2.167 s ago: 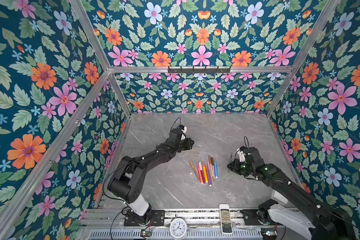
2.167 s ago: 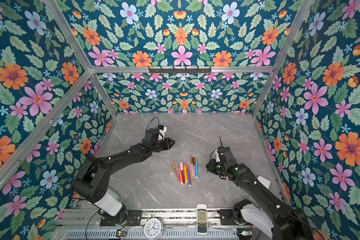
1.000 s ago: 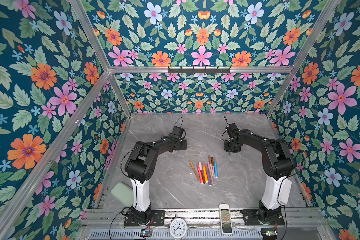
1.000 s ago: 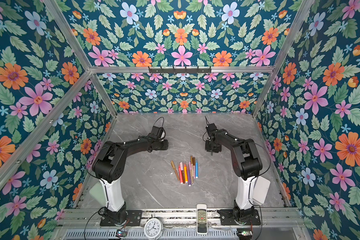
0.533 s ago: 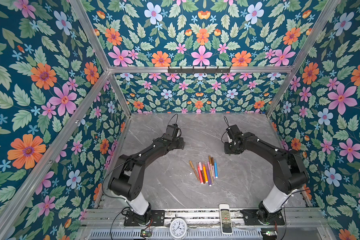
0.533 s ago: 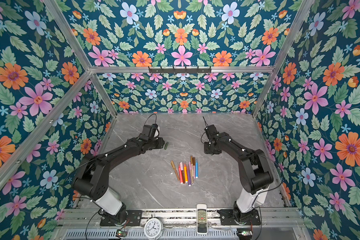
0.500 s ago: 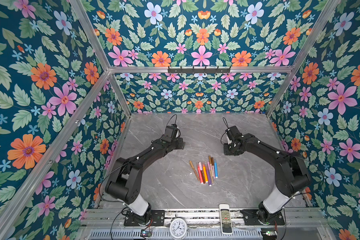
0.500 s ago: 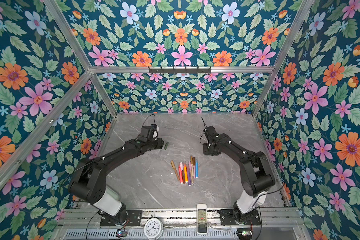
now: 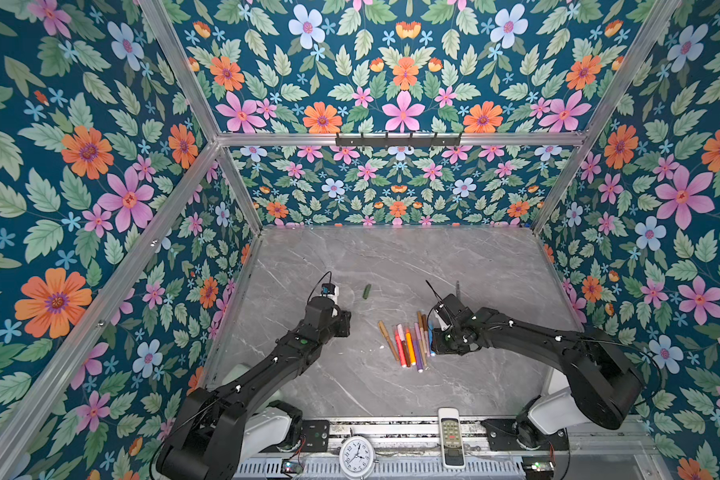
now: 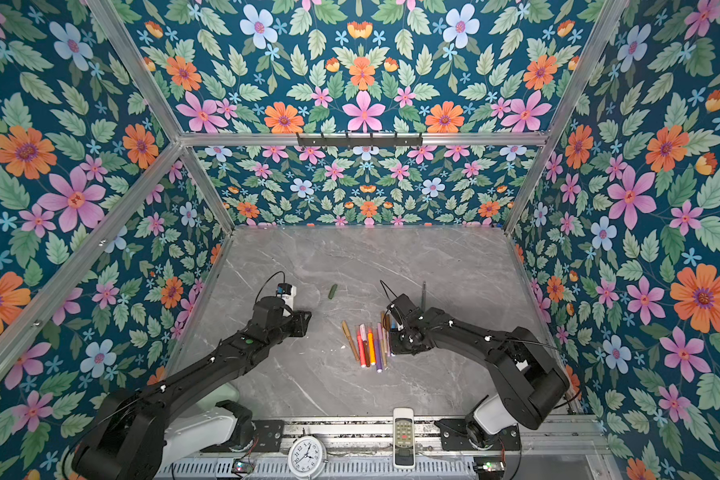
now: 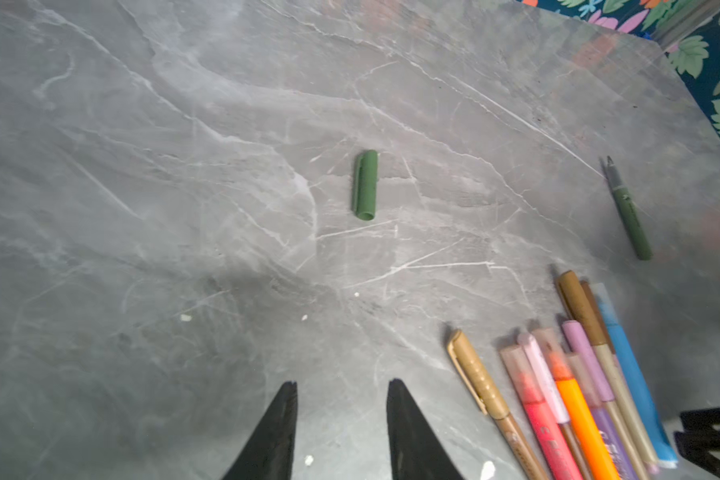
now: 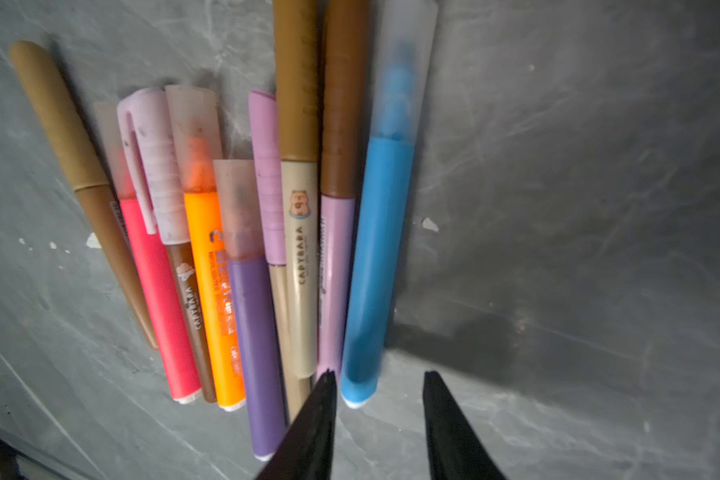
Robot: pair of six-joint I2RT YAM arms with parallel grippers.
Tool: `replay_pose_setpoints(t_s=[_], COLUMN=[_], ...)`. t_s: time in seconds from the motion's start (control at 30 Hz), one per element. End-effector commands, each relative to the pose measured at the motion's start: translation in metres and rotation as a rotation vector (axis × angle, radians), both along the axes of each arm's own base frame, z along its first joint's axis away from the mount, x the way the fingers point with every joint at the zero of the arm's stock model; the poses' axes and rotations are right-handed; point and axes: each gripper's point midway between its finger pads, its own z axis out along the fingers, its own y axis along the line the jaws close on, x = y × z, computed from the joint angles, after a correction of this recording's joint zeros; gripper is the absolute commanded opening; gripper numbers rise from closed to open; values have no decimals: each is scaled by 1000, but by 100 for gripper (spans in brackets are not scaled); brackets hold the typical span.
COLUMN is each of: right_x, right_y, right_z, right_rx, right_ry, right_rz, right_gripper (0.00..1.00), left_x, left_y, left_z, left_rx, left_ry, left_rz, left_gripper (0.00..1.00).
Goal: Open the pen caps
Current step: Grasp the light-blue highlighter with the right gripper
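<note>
Several capped pens (image 9: 408, 345) lie side by side mid-table, seen too as the pens (image 10: 371, 343). A loose green pen cap (image 9: 366, 291) (image 11: 366, 185) lies farther back, and the uncapped green pen (image 9: 458, 289) (image 11: 628, 212) lies to its right. My left gripper (image 9: 346, 324) (image 11: 342, 386) hovers open and empty left of the row. My right gripper (image 9: 435, 347) (image 12: 380, 376) is open and low at the row's right side. The blue pen (image 12: 379, 257) ends just beside one of its fingertips (image 12: 327, 386), between the jaws.
A white remote (image 9: 449, 436) and a small clock (image 9: 356, 457) sit on the front rail. Floral walls enclose the grey marble table (image 9: 391, 257) on three sides. The right gripper's black body (image 11: 711, 436) shows beside the pens in the left wrist view.
The left gripper has come toward the front of the table, and the right one down to the pen row. The green cap and the green pen now lie behind them.
</note>
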Motion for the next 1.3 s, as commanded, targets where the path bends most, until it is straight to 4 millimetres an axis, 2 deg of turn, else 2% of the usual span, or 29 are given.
replay_pose_setpoints(t_s=[0.0,0.33,0.63,0.73,0.8,0.9,1.03,1.1,1.2,1.27], right_x=[3,2,10,14,13,14,14,16,13,8], right_y=[2,-13,-24,-24,-25,-26,-29,-26,-10,8], right_z=[1,-16,-23,-29,-40,-43,-36,-22,-10,5], right_rx=[16,-91,-183,-216,-238,-244,-238,-199,-86,40], right_ry=[-4,30,14,24,50,53,26,-11,-37,-61], right_rz=[-48,-80,-100,-98,-102,-115,-126,-119,-56,6], right_gripper=[36,35,32,26,22,18,16,15,13,11], left_x=[8,12,12,11,10,11,8,7,3,-4], left_y=[0,-2,-3,-2,-1,0,-26,-38,-61,-82], left_z=[14,8,7,8,9,15,31,37,42,41], left_rx=[-11,-6,-11,-11,-17,-53,-235,-331,-467,-537], left_ry=[-95,-75,-74,-76,-76,-55,-20,0,37,73], left_rz=[2,2,0,2,9,43,-5,-22,-65,-114], left_gripper=[41,40,40,40,41,44,42,42,43,43])
